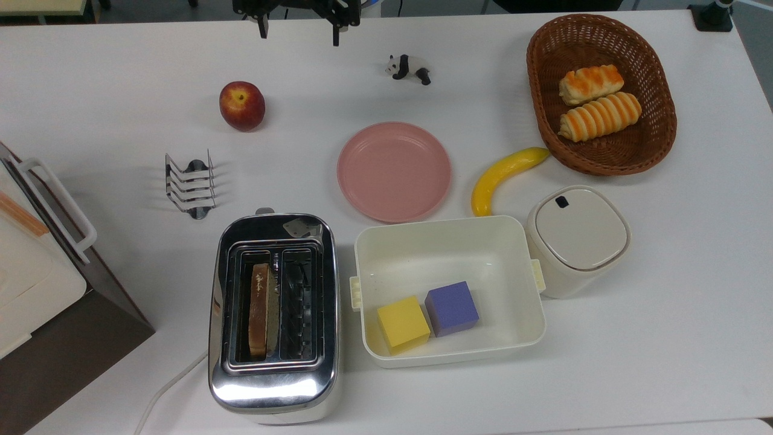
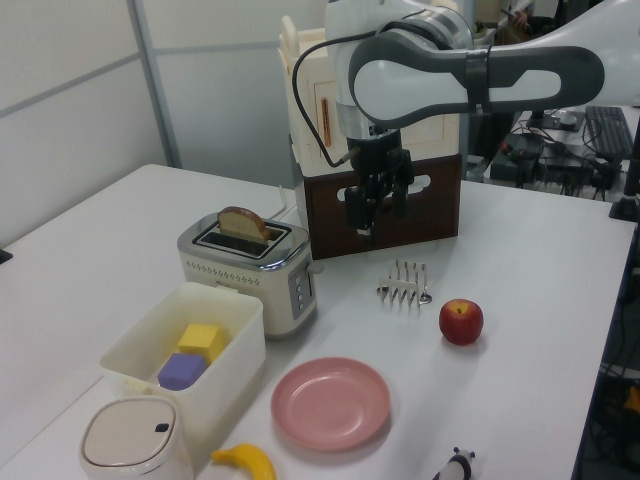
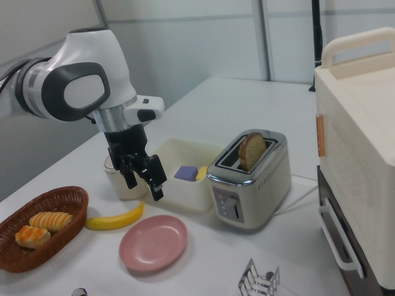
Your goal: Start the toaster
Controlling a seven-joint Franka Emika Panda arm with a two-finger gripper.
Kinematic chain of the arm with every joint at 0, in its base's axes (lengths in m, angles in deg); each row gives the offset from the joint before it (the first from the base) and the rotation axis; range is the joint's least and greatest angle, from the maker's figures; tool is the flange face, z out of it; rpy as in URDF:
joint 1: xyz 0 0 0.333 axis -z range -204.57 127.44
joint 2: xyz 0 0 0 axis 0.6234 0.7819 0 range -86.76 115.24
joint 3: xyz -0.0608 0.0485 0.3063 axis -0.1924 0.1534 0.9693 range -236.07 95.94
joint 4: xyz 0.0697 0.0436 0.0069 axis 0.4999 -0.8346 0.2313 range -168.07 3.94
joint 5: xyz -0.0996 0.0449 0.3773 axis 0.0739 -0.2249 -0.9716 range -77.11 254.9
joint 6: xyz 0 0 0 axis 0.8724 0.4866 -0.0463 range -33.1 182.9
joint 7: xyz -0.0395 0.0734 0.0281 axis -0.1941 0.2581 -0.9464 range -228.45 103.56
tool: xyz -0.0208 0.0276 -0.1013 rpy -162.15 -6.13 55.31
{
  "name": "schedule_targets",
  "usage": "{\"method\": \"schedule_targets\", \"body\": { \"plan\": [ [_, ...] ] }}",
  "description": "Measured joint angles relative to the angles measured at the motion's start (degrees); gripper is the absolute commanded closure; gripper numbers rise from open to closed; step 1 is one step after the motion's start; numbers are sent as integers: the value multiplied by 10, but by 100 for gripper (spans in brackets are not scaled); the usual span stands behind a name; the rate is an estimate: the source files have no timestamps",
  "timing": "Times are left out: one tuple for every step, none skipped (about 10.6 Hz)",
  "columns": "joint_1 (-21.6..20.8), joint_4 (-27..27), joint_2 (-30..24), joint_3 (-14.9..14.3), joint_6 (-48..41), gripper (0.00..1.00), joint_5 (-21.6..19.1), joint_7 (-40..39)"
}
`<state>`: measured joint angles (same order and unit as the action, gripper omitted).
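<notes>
The chrome two-slot toaster [image 1: 275, 386] [image 2: 262, 275] [image 3: 247, 182] stands near the front edge in the top view, its white cord [image 1: 169, 386] trailing off to the top view's left. A slice of bread [image 1: 259, 308] [image 3: 252, 150] sticks up from one slot. A small lever tab [image 1: 264, 211] shows at the toaster's far end. My gripper [image 1: 299, 30] [image 2: 375, 215] [image 3: 144, 185] hangs open above the table at the far edge, well away from the toaster and holding nothing.
Between gripper and toaster lie a wire toast rack [image 1: 190, 184], an apple [image 1: 241, 106] and a pink plate [image 1: 394, 171]. A white bin [image 1: 441, 222] with two cubes adjoins the toaster. Beyond it are a lidded container [image 1: 577, 238], a banana [image 1: 504, 175], a basket [image 1: 543, 115] and a panda figure [image 1: 409, 67]. A large white appliance [image 1: 24, 260] sits at the top view's left.
</notes>
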<state>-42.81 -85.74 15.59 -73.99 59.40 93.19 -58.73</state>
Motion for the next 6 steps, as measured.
{"method": "schedule_targets", "body": {
  "plan": [
    [0, 0, 0, 0, 0, 0, 0, -1],
    [0, 0, 0, 0, 0, 0, 0, -6],
    [0, 0, 0, 0, 0, 0, 0, -9],
    [0, 0, 0, 0, 0, 0, 0, -9],
    [0, 0, 0, 0, 0, 0, 0, -9],
    [0, 0, 0, 0, 0, 0, 0, -10]
  ]
}}
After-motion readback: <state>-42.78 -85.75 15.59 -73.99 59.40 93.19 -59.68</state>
